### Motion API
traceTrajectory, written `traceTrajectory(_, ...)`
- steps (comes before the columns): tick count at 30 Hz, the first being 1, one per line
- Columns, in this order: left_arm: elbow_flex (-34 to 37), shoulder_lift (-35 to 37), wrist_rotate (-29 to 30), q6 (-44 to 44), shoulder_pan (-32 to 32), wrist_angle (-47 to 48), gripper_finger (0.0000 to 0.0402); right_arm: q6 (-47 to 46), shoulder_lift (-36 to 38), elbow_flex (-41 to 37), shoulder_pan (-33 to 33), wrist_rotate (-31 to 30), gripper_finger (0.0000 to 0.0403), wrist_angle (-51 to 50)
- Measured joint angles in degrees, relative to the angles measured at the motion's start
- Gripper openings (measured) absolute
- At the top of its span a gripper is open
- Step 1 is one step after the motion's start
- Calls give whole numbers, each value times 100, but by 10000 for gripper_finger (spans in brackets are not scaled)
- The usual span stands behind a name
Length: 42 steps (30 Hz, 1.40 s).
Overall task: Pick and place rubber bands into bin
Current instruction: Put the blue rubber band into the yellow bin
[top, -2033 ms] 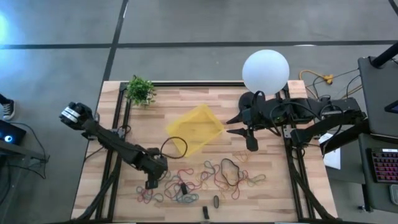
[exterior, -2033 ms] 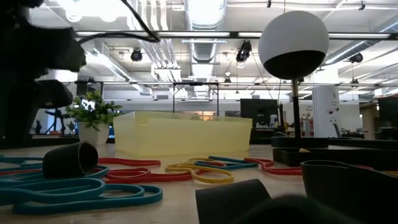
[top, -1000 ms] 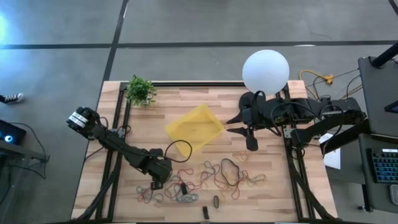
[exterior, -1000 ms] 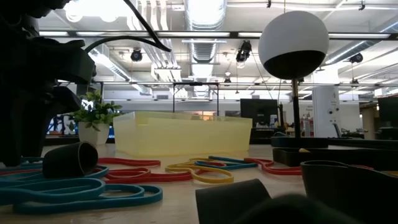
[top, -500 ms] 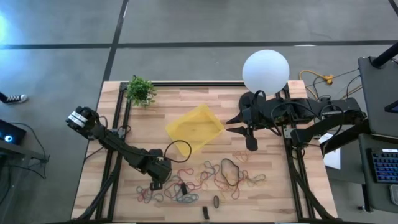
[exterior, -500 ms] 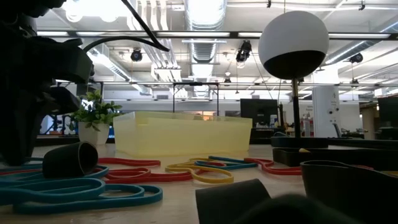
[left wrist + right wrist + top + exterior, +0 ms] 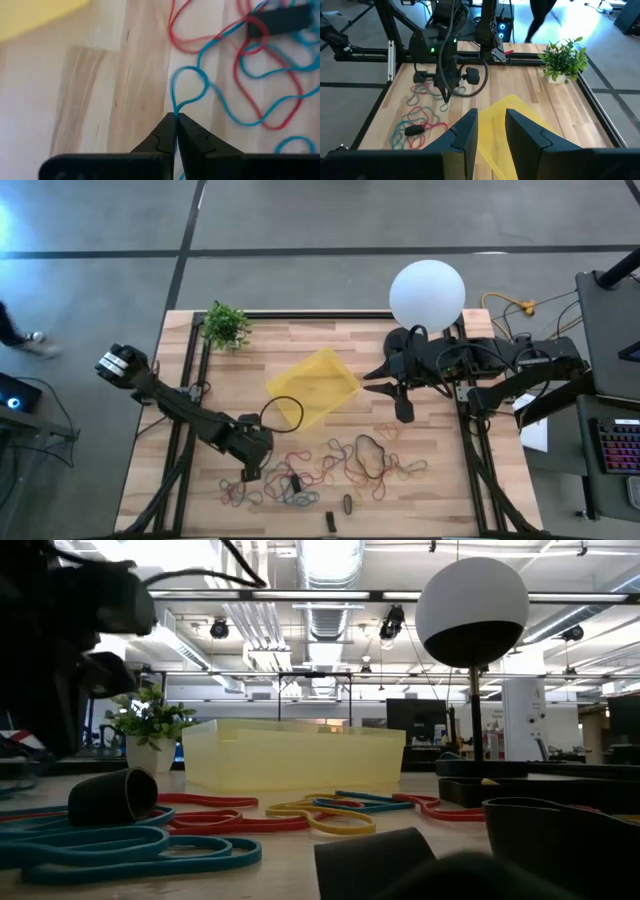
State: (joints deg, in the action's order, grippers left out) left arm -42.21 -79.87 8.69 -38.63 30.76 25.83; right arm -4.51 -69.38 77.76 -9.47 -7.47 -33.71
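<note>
Many rubber bands (image 7: 340, 465) in red, blue, green, tan and black lie loose on the wooden table's near half; they also show in the low view (image 7: 200, 830). The yellow bin (image 7: 313, 387) rests on its bottom at the table's middle. My left gripper (image 7: 248, 472) is at the left end of the pile, shut on a blue rubber band (image 7: 192, 85). My right gripper (image 7: 372, 380) hovers open and empty right of the bin, which shows below its fingers in the right wrist view (image 7: 520, 125). My left gripper pinches the blue rubber band between its two fingertips at one narrow bend of the loop (image 7: 174, 111). The fingers come from above, slanting down. The rest of the band runs away from the tips and lies among the other bands on the table.
A white lamp globe (image 7: 427, 293) stands at the far right and a small potted plant (image 7: 226, 326) at the far left. Small dark oblong pieces (image 7: 296, 482) lie among the bands. A person (image 7: 15, 330) moves past the table's left side.
My left gripper first dipped to the bands at the pile's left end, then rose a little. My right arm has kept still.
</note>
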Motion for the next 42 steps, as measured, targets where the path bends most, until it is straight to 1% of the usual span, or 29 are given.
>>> traceTrajectory(6, -10, 644, 454, 6, 0, -74, 0, -4, 0, 0, 0, 0, 84, 6)
traceTrajectory(12, -10, 1107, 850, 7, 4, -130, 0, -4, 0, 0, 0, -2, 89, 14)
traceTrajectory(18, -12, 1336, 1409, 67, -8, -284, 0, -99, 0, 0, 0, 0, 83, 17)
traceTrajectory(21, -14, 1352, 1650, 278, -83, -582, 0, -111, 0, 0, 0, 0, 79, 17)
traceTrajectory(24, -16, 1361, 1762, 476, -220, -947, 0, -137, 0, 0, 0, 0, 77, 17)
traceTrajectory(27, -18, 1363, 1908, 765, -390, -1314, 0, -153, 0, 0, 0, 0, 79, 19)
traceTrajectory(33, -74, 1412, 2448, 1573, -885, -1854, 0, -240, 0, 0, -2, 0, 84, 17)
traceTrajectory(37, -71, 1433, 2610, 2014, -1433, -1987, 0, -264, 0, 0, -2, 0, 82, 17)
traceTrajectory(42, -62, 1315, 2613, 2391, -2216, -1977, 0, -291, 0, 0, -2, 0, 74, 15)
